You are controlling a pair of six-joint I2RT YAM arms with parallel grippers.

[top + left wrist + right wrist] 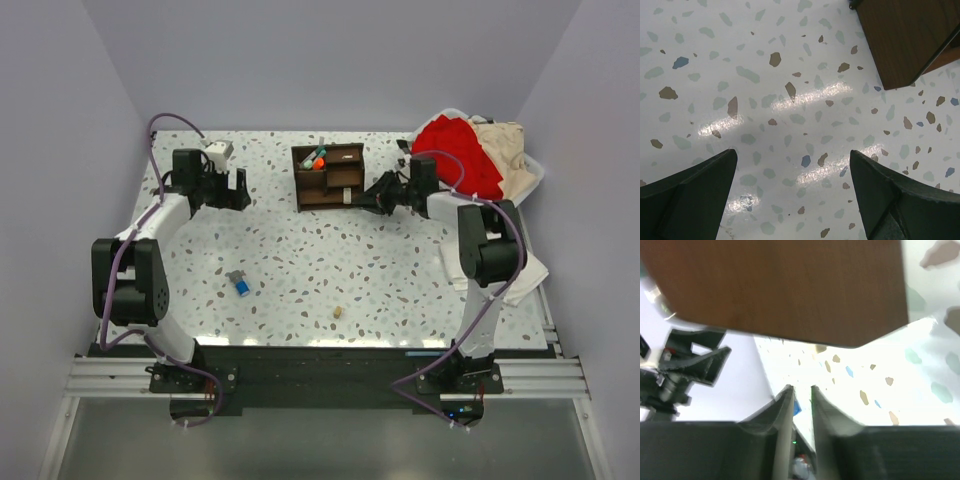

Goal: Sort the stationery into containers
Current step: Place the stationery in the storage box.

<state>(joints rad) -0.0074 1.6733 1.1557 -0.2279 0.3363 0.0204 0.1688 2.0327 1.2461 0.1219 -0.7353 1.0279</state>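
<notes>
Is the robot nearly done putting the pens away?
Partly. Some pens, green-tipped and orange-tipped, already sit in the small dark brown wooden organiser. The right gripper is beside the organiser, jaws nearly together; I cannot tell if it holds anything. The left gripper is open and empty. Left on the speckled table: a stubby blue-grey cylinder and a small tan bit.
</notes>
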